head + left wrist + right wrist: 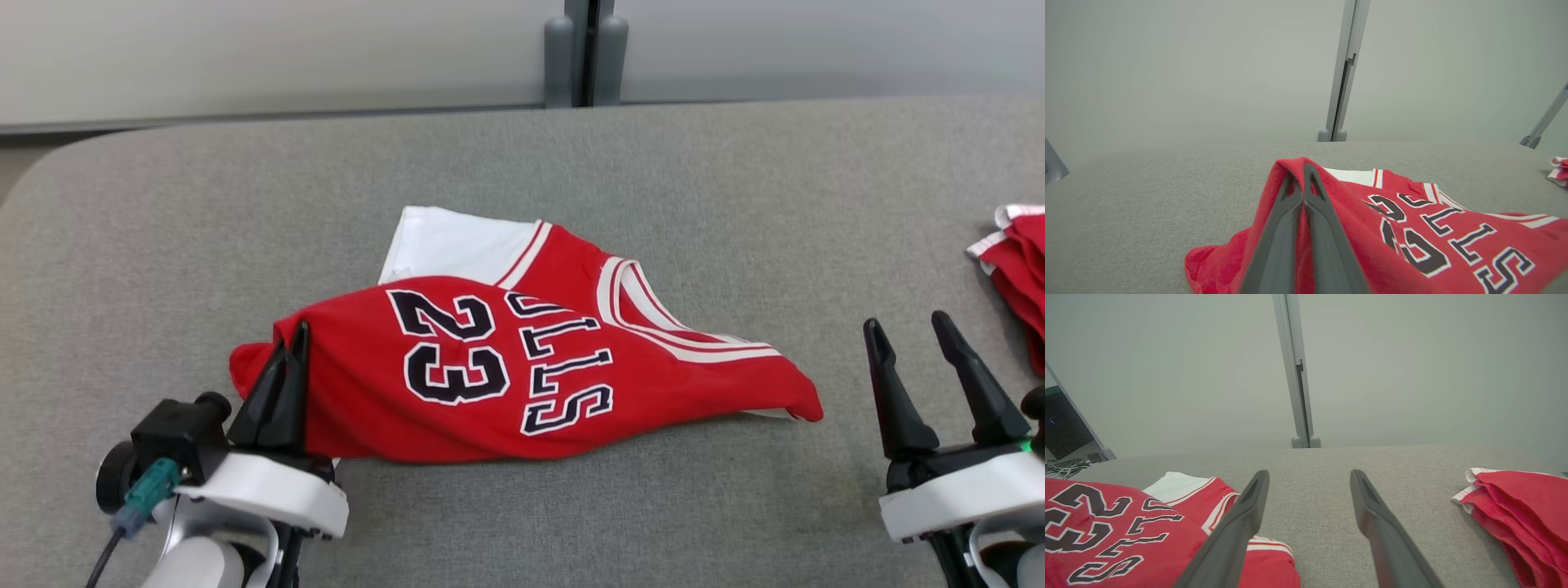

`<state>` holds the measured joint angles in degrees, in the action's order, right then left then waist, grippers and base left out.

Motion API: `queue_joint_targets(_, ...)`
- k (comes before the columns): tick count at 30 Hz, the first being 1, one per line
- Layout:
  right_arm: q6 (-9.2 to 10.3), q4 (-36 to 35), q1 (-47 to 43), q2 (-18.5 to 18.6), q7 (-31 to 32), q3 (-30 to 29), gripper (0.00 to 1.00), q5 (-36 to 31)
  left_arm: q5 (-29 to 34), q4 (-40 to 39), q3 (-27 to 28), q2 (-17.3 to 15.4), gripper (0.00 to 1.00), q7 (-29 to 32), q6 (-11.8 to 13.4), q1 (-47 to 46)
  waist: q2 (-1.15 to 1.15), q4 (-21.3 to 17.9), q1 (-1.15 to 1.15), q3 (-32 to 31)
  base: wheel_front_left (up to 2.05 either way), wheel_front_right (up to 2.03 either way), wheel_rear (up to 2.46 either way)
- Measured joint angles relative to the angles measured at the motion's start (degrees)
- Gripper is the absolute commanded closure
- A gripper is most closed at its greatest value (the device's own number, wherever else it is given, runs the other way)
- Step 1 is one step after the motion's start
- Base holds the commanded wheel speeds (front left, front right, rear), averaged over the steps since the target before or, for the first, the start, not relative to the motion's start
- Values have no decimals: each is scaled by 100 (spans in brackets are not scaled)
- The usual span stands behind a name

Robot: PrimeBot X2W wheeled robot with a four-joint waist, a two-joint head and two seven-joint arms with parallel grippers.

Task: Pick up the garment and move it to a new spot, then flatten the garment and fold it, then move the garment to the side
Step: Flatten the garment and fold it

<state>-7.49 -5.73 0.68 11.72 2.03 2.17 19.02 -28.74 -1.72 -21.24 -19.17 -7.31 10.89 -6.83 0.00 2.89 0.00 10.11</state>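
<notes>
So the table (pixel 163 204) is a wide slab covered in grey fabric, rounded at the far-left corner. A red jersey (pixel 669 384) lies rumpled near the middle, 23 and black lettering facing up, white part poking out the far side. Another red-and-white pile (pixel 1016 261) sits at the right edge.

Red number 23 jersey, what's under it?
White cloth shows under the far edge of the red number 23 jersey, on the grey fabric table; anything else beneath is covered.
</notes>
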Motion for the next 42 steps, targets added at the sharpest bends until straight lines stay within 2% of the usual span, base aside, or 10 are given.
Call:
queue_joint_targets(13, 0, -10, 598, 126, -174, 8, 0, 135, -253, 1508, 495, 191, 100, -477, -188, -1503, 0, -340, 0, 1084, 0, 0, 0)
queue_joint_targets(22, 0, 268, 833, 102, -409, 100, 0, 232, -321, 2577, 757, 229, 100, -690, -372, -2189, 0, -622, 0, 1454, 0, 0, 0)
queue_joint_targets(23, 0, 305, 848, 100, -426, 102, 0, 234, -319, 2664, 769, 259, 56, -694, -367, -2201, 0, -630, 0, 1459, 0, 0, 0)
queue_joint_targets(24, 0, 332, 860, 96, -443, 102, 0, 250, -285, 2730, 762, 289, 0, -712, -333, -2201, 0, -629, 0, 1449, 0, 0, 0)
queue_joint_targets(29, 0, 454, 867, 86, -517, 113, 0, 261, -23, 2673, 873, 353, 0, -760, -324, -2101, 0, -580, 0, 1306, 0, 0, 0)
queue_joint_targets(35, 0, 520, 752, 110, -513, 152, 0, 246, 463, 1831, 1243, 572, 0, -767, -271, -1268, 0, -465, 0, 957, 0, 0, 0)
queue_joint_targets(42, 0, 516, 448, 136, -350, 183, 0, 196, 882, 861, 1314, 816, 0, -777, -269, -198, 0, -290, 0, 396, 0, 0, 0)
